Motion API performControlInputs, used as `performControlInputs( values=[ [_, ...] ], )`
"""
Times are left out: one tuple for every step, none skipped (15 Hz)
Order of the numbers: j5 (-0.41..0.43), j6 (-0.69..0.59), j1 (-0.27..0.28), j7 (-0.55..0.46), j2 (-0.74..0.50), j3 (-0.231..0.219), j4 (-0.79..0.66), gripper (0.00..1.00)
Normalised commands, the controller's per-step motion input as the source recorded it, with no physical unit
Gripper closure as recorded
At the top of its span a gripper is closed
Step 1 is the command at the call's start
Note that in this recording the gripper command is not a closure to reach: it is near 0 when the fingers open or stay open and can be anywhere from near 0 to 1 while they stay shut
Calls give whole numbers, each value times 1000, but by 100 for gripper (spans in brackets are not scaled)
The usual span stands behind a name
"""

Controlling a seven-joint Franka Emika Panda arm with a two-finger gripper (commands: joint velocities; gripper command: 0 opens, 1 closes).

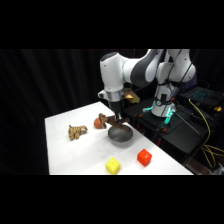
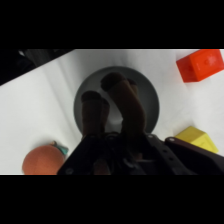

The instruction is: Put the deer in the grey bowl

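Note:
The deer (image 1: 104,120), a dark brown plush, hangs from my gripper (image 1: 115,119), which is shut on it over the grey bowl (image 1: 121,134). In the wrist view the deer (image 2: 124,102) dangles with its stubby legs pointing away from the camera, right over the round dark grey bowl (image 2: 149,92). The gripper (image 2: 119,146) shows only as black linkage at the bottom edge, with the fingertips hidden behind the plush.
A smaller tan striped plush (image 1: 76,131) lies left of the bowl. An orange ball (image 1: 97,122) (image 2: 42,161) sits close to the bowl's left side. A yellow cube (image 1: 113,165) (image 2: 197,139) and a red cube (image 1: 144,157) (image 2: 202,65) stand nearer the front edge.

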Motion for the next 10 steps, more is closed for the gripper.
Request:
performControlInputs(
  values=[
    [17,316,15,70,211,16,-38,27],
    [28,227,25,48,181,12,2,27],
    [19,153,37,42,130,6,30,27],
    [27,74,40,37,60,-4,47,0],
    [52,-41,25,-30,-56,-10,49,0],
    [35,-121,20,-30,-159,-24,43,0],
    [57,-235,0,-65,-299,-31,39,0],
    [101,-332,-23,-144,-407,-24,30,0],
    [70,-387,-33,-121,-492,-36,7,0],
    [55,-423,-40,-112,-526,-34,-6,0]
  ],
)
